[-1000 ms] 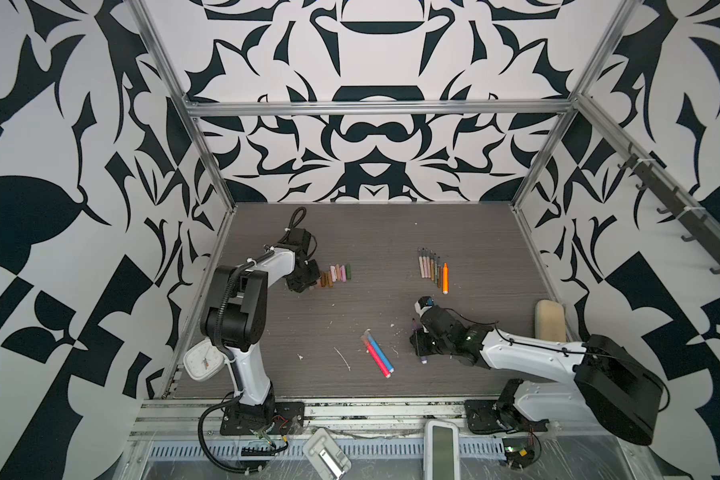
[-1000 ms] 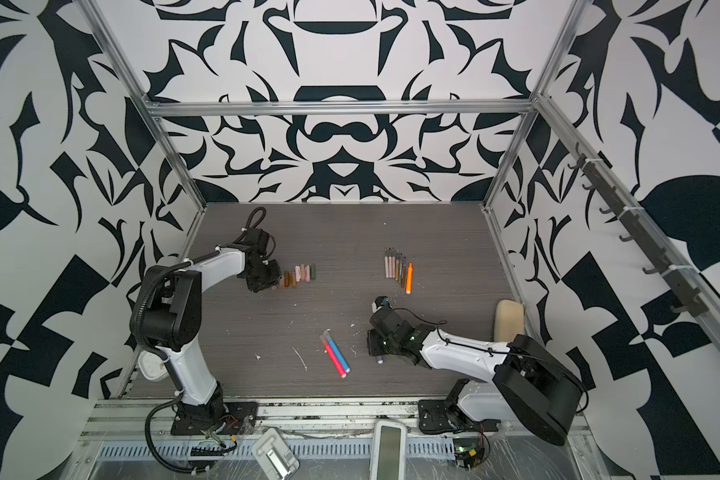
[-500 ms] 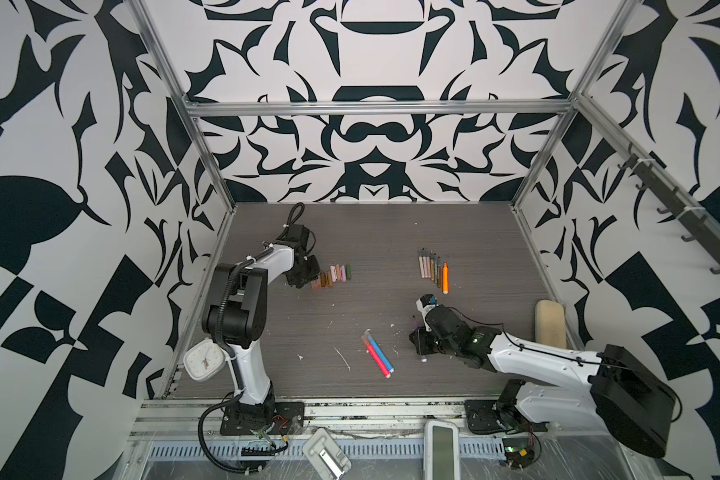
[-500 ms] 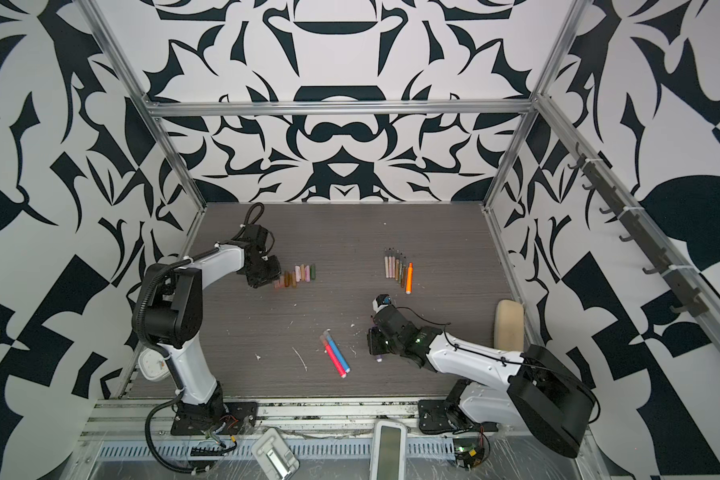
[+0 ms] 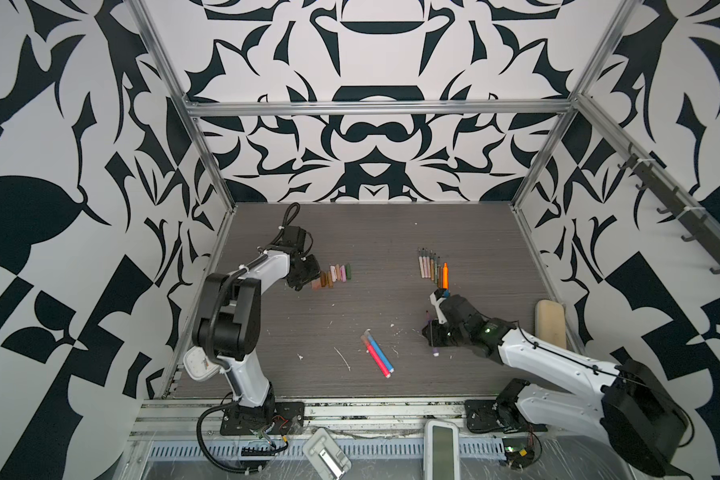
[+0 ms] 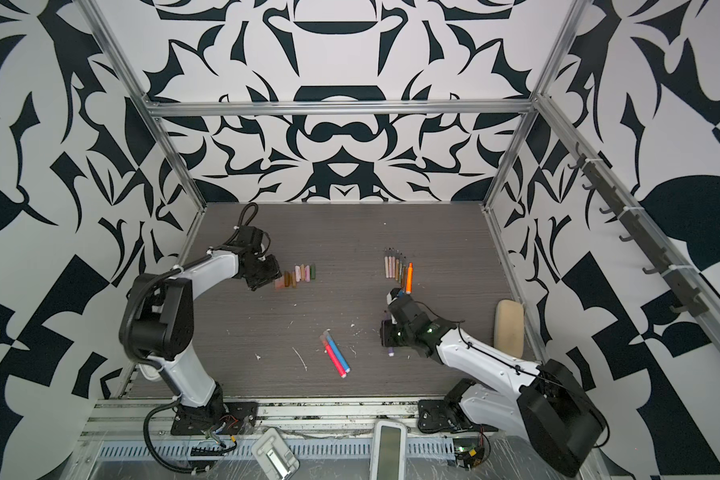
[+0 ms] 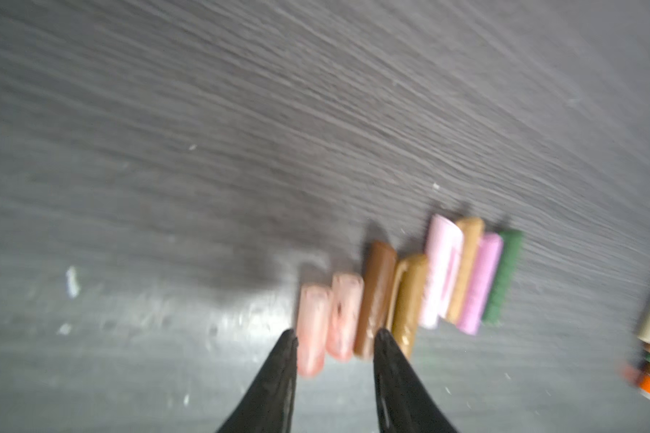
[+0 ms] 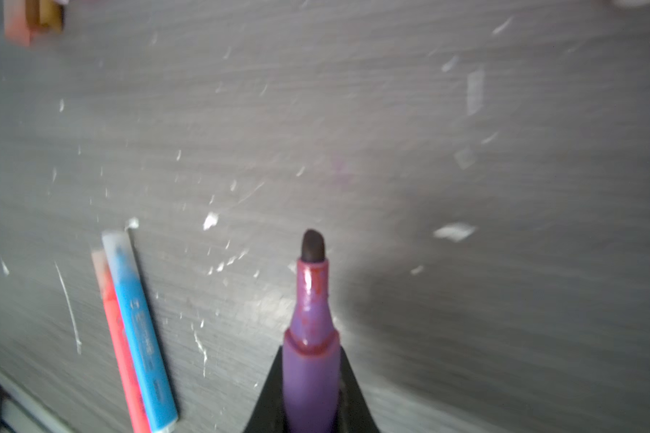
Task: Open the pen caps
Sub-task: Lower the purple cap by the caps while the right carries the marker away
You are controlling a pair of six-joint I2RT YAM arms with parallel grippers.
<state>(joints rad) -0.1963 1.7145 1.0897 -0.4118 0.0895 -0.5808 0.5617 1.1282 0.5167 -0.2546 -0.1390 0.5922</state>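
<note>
Left arm (image 5: 273, 266): white link shells, bulky black joint housings (image 5: 229, 320). Black cable (image 5: 290, 214) looped above wrist, held by white ties. Black base plate (image 5: 262, 417) sat on metal rail; thick black cable and thin red wires ran from it. Right arm (image 5: 558, 365): same white-and-black build, thin black cable along shell, small green light (image 5: 490, 331) glowed near wrist. Left gripper (image 7: 334, 339) and right gripper (image 8: 310, 350) had black fingers (image 7: 271, 393), tapered to points.

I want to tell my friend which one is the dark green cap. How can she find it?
On the dark wooden table, find the left gripper. A short row of pen caps lies right by it, side by side. The dark green cap is the end one farthest from the gripper, beside a pink cap, and is the only green one there.
</note>
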